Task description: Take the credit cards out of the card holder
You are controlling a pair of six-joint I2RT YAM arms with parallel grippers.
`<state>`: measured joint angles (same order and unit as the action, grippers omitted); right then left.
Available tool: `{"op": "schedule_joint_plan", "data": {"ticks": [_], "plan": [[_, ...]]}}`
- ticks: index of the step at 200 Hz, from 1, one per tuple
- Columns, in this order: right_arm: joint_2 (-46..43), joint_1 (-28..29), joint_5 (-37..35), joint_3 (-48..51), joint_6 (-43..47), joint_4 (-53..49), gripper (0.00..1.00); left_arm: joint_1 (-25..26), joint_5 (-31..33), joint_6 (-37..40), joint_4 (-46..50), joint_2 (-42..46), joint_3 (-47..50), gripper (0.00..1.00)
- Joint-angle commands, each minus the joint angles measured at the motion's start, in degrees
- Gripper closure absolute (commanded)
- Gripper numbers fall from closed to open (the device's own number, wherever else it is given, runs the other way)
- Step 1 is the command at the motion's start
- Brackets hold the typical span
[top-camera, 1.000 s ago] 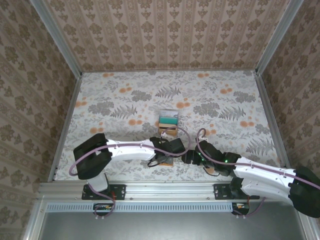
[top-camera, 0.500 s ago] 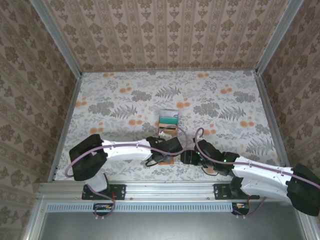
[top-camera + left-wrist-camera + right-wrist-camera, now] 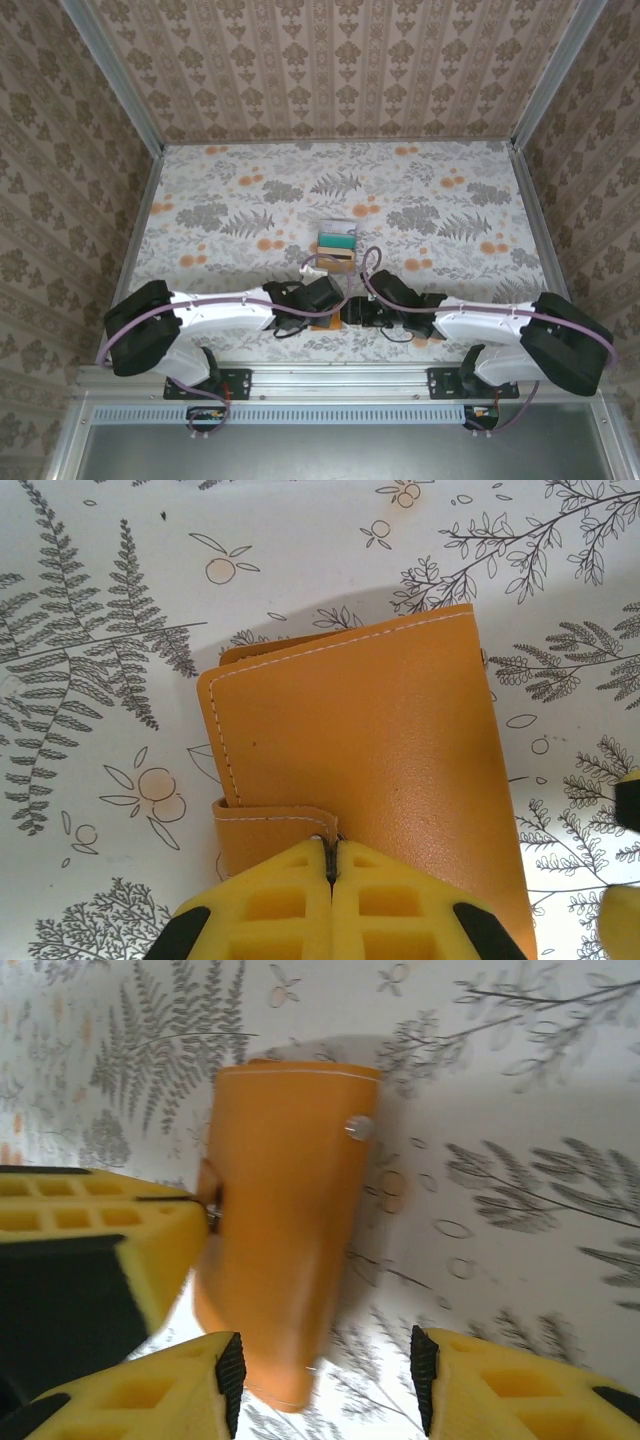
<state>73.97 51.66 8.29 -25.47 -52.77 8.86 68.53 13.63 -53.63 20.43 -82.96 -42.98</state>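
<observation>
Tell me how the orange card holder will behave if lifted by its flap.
The card holder looks like soft stitched leather, so it would likely sag or flop open from the left gripper. Thin and folded, it is probably light.

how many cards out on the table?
2 sure: teal card mid-table, tan card at its near edge. Pale strip beyond the teal may be a third; the shut wallet may hide more.

The card holder (image 3: 380, 750) looked like smooth, fine-grained orange leather with a soft sheen, edged in pale thread stitching (image 3: 340, 643). Its snap stud (image 3: 357, 1128) was shiny metal, and the printed surface (image 3: 100, 560) was matt.
</observation>
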Motion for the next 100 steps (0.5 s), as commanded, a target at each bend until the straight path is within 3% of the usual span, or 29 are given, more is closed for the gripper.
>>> {"op": "schedule_joint_plan", "data": {"ticks": [1,100], "plan": [[2.1,0.3,3.2,-2.0,-1.5,4.4,0.49,-0.2,-0.7,-1.2,-1.7,1.3,0.7,1.0],[14.5,0.3,5.6,-5.0,-4.2,7.6,0.5,-1.3,-1.8,-2.5,-5.2,4.8,4.5,1.0]]}}
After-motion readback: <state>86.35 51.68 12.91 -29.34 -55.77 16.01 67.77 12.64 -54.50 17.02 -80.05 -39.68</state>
